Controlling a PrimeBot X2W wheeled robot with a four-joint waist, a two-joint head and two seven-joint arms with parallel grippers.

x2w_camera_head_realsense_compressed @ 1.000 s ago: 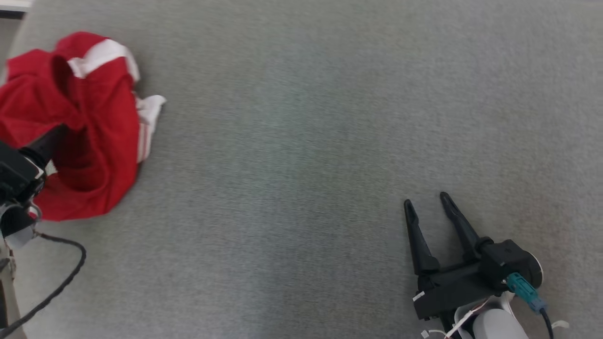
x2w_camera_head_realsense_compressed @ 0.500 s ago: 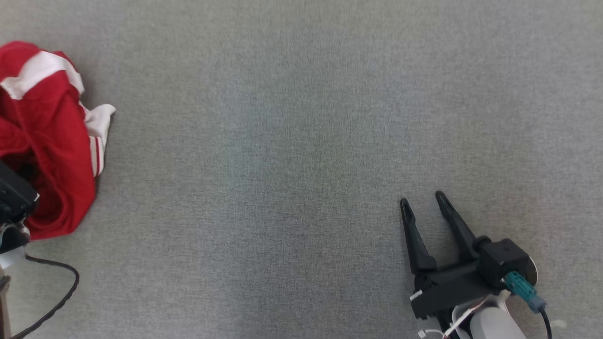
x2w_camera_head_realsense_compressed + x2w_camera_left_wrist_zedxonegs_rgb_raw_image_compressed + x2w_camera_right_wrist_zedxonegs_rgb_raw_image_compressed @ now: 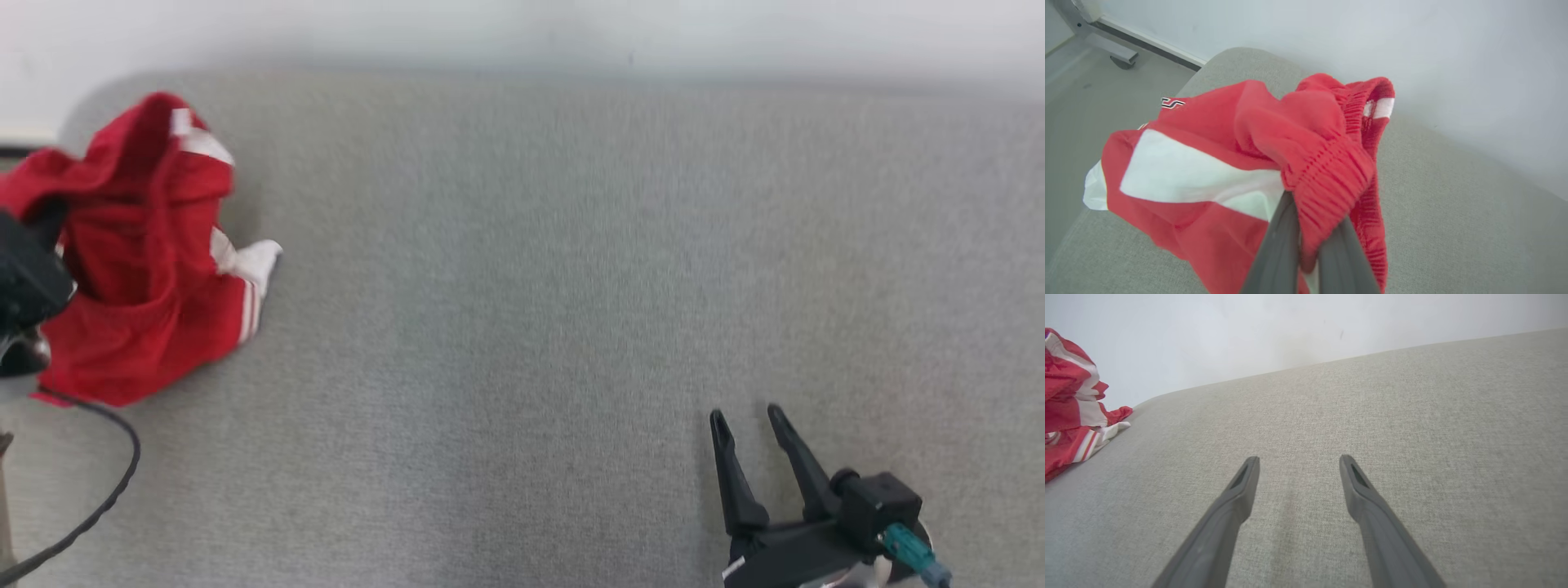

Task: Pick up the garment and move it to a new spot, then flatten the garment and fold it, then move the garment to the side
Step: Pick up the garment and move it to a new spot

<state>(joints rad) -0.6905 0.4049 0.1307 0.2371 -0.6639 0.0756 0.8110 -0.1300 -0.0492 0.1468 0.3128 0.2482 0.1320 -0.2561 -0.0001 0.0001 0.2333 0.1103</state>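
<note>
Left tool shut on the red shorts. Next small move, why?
Probably lift the left tool and carry the shorts toward the bare middle of the grey surface: its fingers pinch the waistband, the cloth lies bunched at the corner, and the right tool sits open.

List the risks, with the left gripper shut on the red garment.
1. The left gripper pinches only a bunched bit of the garment's elastic waistband, so it may slip out on lifting.
2. The garment sits by the grey cushion's rounded corner, and a drop could send it off the edge.
3. The black cable loops just below the hem and might snag.
</note>
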